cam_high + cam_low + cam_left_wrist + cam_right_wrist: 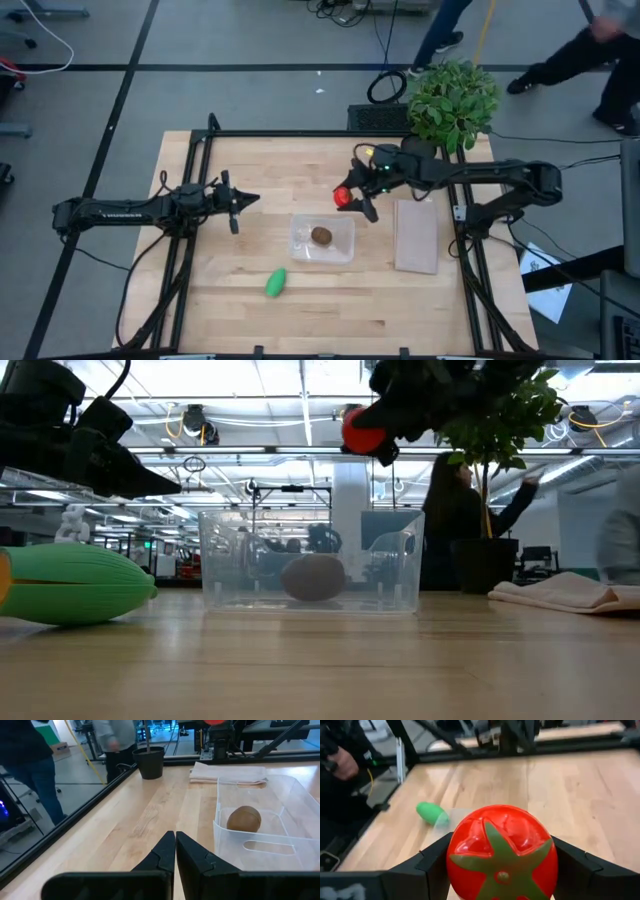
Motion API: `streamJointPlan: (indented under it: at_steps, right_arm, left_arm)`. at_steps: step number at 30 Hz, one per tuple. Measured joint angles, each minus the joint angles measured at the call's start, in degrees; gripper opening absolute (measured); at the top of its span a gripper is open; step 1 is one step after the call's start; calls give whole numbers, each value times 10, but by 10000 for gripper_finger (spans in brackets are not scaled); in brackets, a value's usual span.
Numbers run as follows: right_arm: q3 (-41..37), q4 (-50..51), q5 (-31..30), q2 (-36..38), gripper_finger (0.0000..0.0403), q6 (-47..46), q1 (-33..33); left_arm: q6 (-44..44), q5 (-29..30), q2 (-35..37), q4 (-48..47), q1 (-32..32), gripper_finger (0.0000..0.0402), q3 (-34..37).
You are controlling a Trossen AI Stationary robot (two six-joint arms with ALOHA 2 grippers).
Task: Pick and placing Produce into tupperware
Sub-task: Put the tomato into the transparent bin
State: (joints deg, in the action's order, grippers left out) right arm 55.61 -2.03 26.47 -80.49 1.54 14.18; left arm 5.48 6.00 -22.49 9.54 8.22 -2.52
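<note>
My right gripper (352,199) is shut on the red tomato (343,196), held in the air just beyond the far right corner of the clear tupperware (322,240). The brown kiwi (321,236) lies on the tupperware's floor. The green oblong piece (276,282) rests on its side on the table, near and left of the tupperware. My left gripper (240,203) hovers shut to the tupperware's left, touching nothing. The low view shows the tomato (364,431) high above the tupperware (310,560). My right gripper pinches the tomato (502,852) between its two fingers (432,867), one on each side of the ball. The green star-shaped top faces the wrist camera. The tomato is lifted clear, well above the table.
A folded whitish cloth (416,236) lies right of the tupperware. A leafy potted plant (452,100) stands at the table's far right corner. A black frame rail (300,133) runs along the far edge. People move on the floor beyond the table.
</note>
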Motion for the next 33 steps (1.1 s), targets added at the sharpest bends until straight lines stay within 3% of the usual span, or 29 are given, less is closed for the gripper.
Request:
streamJointPlan:
  at_steps: [11,27,33]
  right_arm:
    - [104,105,-3,-96,243,49,-34]
    - [150,255,-70,-152,243,161,-86]
    - [154,263,-84,-152,243,154,-91]
  left_arm:
    - [0,0,0,-4,0,19,0]
    - [3,0,0,-5,0,19,0]
    - [2,0,0,-5,0,19,0]
